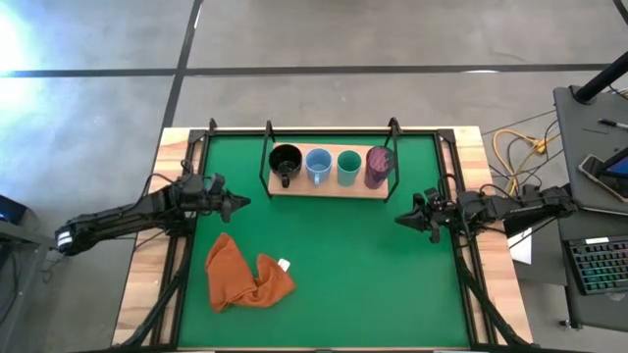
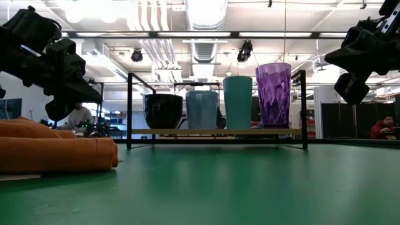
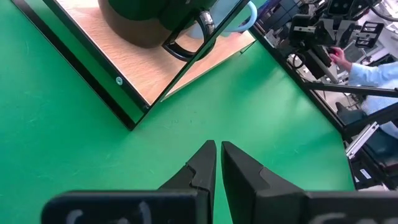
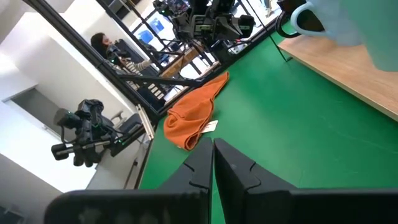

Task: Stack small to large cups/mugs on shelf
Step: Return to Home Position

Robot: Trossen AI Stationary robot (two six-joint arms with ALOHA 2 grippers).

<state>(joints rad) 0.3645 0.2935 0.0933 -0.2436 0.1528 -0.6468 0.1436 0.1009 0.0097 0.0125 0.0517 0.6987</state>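
Four cups stand in a row on the wooden shelf (image 1: 329,186) at the far middle of the green mat: a black mug (image 1: 285,162), a light blue mug (image 1: 317,164), a teal cup (image 1: 348,165) and a taller purple tumbler (image 1: 379,165). In the low view they stand upright on the board: the black mug (image 2: 162,110), the blue mug (image 2: 202,109), the teal cup (image 2: 238,102) and the tumbler (image 2: 273,95). My left gripper (image 1: 242,204) is shut and empty left of the shelf, above the mat. My right gripper (image 1: 400,220) is shut and empty right of the shelf.
A crumpled orange cloth (image 1: 245,275) lies on the mat near the left front, also in the low view (image 2: 56,153). The shelf's black frame (image 2: 130,109) rises at both ends. A person sits beyond the table (image 4: 106,46). A keyboard (image 1: 597,265) stands off to the right.
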